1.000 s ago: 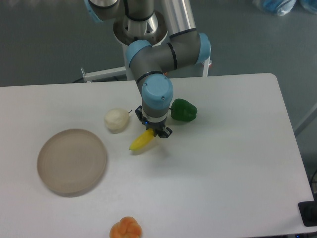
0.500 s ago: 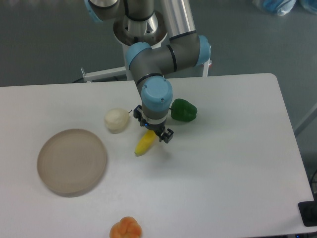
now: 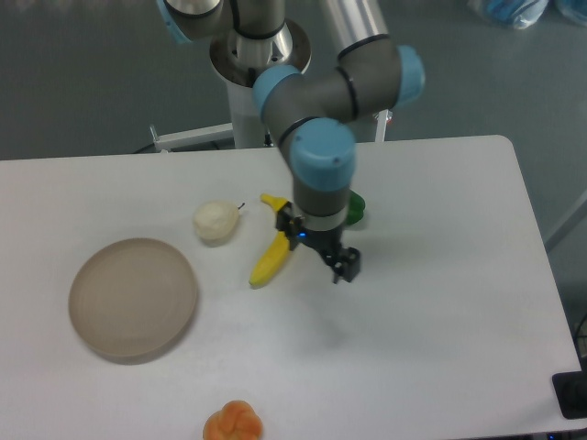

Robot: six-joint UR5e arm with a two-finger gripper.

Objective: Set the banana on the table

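Observation:
The yellow banana (image 3: 271, 247) lies flat on the white table (image 3: 431, 302), between the pale pear and my arm, its stem end pointing to the back. My gripper (image 3: 319, 247) is open and empty. It hangs above the table just right of the banana and is apart from it. One dark fingertip (image 3: 346, 266) shows at the lower right; the other sits close to the banana's middle.
A pale cream pear (image 3: 215, 222) lies left of the banana. A green pepper (image 3: 356, 207) is mostly hidden behind my arm. A round beige plate (image 3: 134, 297) sits at the left. An orange lumpy fruit (image 3: 233, 423) is at the front edge.
The gripper has let go of the banana, opened, and moved up and to the right. The banana now lies free on the table with most of its length showing.

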